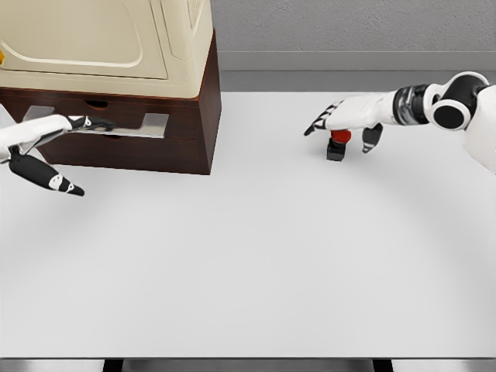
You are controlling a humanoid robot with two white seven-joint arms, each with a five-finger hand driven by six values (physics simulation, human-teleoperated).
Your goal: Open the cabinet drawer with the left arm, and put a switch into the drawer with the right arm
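White tabletop [256, 256], matte, filling most of the head view; grey wall behind it.

Item 1. Cabinet [155, 124], dark brown wood, at the upper left of the table. A cream-coloured appliance [108, 39] sits on top of it. On the front face, a drawer [97, 124] with a pale silver handle bar; the drawer looks shut, though the angle makes this hard to judge.

Item 2. Left hand [46, 139], white with black fingertips, entering from the left edge. Fingers extended along the drawer handle, their tips reaching the bar; the thumb hangs apart below, pointing down and right over the table. Whether the fingers are actually hooked around the handle cannot be told from this view.

Item 3. Switch [337, 145], small, with a red cap on a black base, standing upright on the table at the right, well apart from the cabinet.

Item 4. Right hand [345, 124], white with black fingertips, entering from the right edge on a white arm with a black-ringed wrist joint. Palm down directly over the switch, fingers spread and reaching left past it, the thumb hanging down just to the right of it. The red cap meets the underside of the palm; the digits are not closed on the switch, and its base rests on the table.
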